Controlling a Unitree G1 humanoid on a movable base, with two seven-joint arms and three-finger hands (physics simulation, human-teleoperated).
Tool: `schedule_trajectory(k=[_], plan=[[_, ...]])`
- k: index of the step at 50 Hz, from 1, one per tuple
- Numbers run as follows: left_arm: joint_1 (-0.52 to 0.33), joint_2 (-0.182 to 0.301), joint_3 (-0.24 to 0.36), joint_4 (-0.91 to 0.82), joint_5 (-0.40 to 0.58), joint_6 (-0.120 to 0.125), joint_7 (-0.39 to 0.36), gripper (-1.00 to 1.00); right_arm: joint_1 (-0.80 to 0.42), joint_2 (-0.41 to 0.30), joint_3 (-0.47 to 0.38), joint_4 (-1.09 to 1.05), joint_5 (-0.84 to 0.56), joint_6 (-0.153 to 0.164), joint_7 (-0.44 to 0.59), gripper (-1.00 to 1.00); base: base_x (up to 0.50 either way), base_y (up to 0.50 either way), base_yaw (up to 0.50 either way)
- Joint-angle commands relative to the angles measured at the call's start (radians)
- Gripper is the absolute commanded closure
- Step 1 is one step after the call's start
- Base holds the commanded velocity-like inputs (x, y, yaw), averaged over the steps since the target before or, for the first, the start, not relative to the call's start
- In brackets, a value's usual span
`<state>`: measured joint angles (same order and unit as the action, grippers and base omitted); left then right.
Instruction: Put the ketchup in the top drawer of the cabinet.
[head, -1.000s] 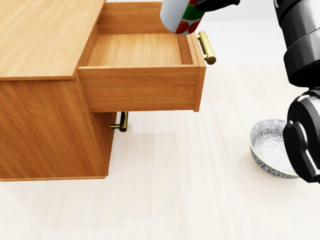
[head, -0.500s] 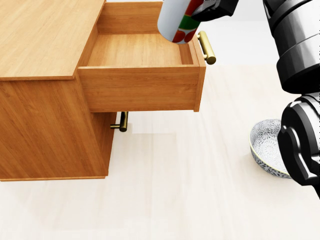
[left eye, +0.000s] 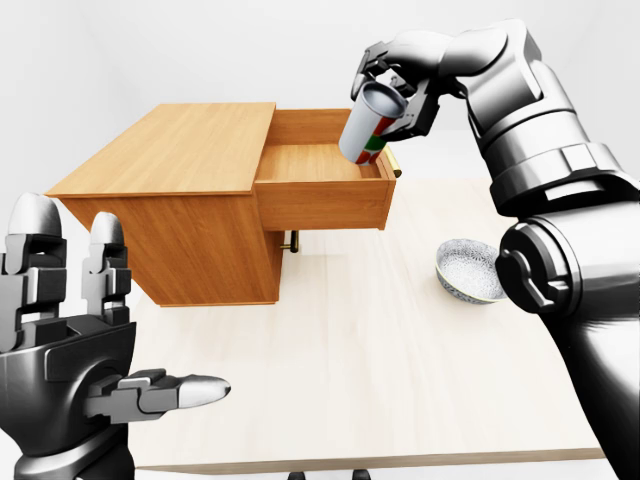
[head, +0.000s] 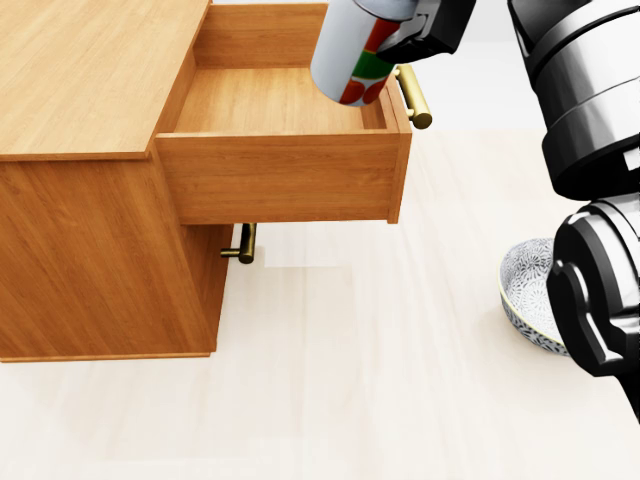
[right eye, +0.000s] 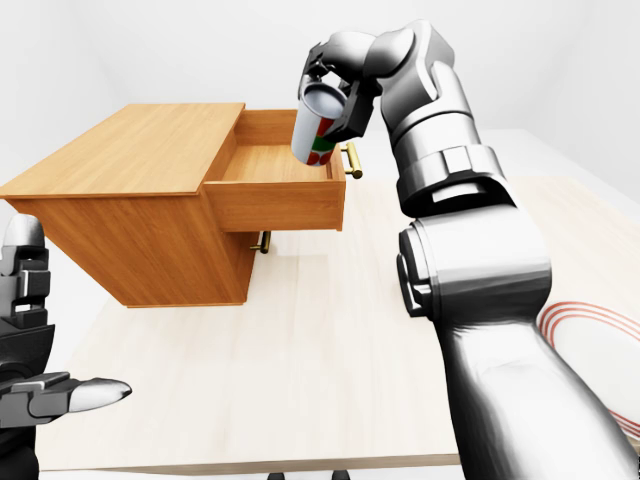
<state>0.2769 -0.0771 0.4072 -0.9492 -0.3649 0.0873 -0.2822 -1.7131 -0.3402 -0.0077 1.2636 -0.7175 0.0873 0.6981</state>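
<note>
- Right hand (left eye: 400, 85): fingers wrapped around ketchup bottle (left eye: 368, 125), tilted, held above open top drawer (head: 275, 100), near its brass handle (head: 413, 95).
- Left hand (left eye: 70, 360): fingers spread, holding nothing, low and well apart from right hand.
- Patterned bowl (left eye: 468, 270): on table (left eye: 380, 380), below right hand.

No legible text, not even on the ketchup (head: 352, 55) label.

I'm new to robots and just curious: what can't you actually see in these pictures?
- Ketchup top: head view, cut by the edge.
- Bowl: head view, partly behind the arm.
- Lower drawer: only its handle shows, under the open top drawer.
- Red-rimmed plate: right-eye view, cut by the edge.
</note>
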Motion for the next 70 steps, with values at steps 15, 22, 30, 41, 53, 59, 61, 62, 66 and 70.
schedule_trajectory(k=[15, 22, 30, 41, 53, 59, 61, 62, 66, 70], plan=[[0.000, 0.000, 0.005, 0.002, -0.005, 0.000, -0.004, -1.00, 0.009, 0.012, -0.012, 0.007, -0.012, 0.000, 0.000, 1.00, 0.00, 0.00, 0.00], [-0.004, 0.001, 0.006, 0.005, -0.005, 0.000, -0.003, -1.00, 0.011, 0.017, -0.010, 0.010, -0.015, 0.000, 0.000, 1.00, 0.00, 0.00, 0.00], [-0.006, 0.003, 0.011, 0.001, -0.011, 0.000, 0.001, -1.00, 0.018, 0.026, -0.010, 0.013, -0.017, 0.000, 0.000, 1.00, 0.00, 0.00, 0.00], [-0.007, 0.003, 0.012, -0.003, -0.012, 0.000, 0.001, -1.00, 0.043, 0.043, -0.009, 0.017, -0.012, 0.000, 0.000, 1.00, 0.00, 0.00, 0.00], [-0.006, 0.004, 0.018, -0.004, -0.019, 0.000, -0.001, -1.00, 0.055, 0.058, -0.005, 0.018, -0.014, 0.000, 0.000, 1.00, 0.00, 0.00, 0.00], [-0.006, 0.003, 0.019, -0.002, -0.019, 0.000, -0.003, -1.00, 0.063, 0.061, -0.003, 0.018, -0.017, 0.000, 0.000, 1.00, 0.00, 0.00, 0.00], [-0.006, 0.003, 0.019, -0.003, -0.019, 0.000, -0.002, -1.00, 0.064, 0.062, -0.002, 0.018, -0.018, 0.000, 0.000, 1.00, 0.00, 0.00, 0.00], [-0.005, 0.003, 0.019, -0.004, -0.019, 0.000, -0.003, -1.00, 0.063, 0.062, -0.001, 0.017, -0.019, 0.000, 0.000, 1.00, 0.00, 0.00, 0.00], [-0.005, 0.002, 0.018, -0.002, -0.017, 0.000, -0.003, -1.00, 0.062, 0.060, -0.003, 0.017, -0.020, 0.000, 0.000, 1.00, 0.00, 0.00, 0.00], [-0.003, 0.001, 0.015, -0.003, -0.015, 0.000, -0.004, -1.00, 0.059, 0.062, 0.000, 0.015, -0.023, 0.000, 0.000, 1.00, 0.00, 0.00, 0.00]])
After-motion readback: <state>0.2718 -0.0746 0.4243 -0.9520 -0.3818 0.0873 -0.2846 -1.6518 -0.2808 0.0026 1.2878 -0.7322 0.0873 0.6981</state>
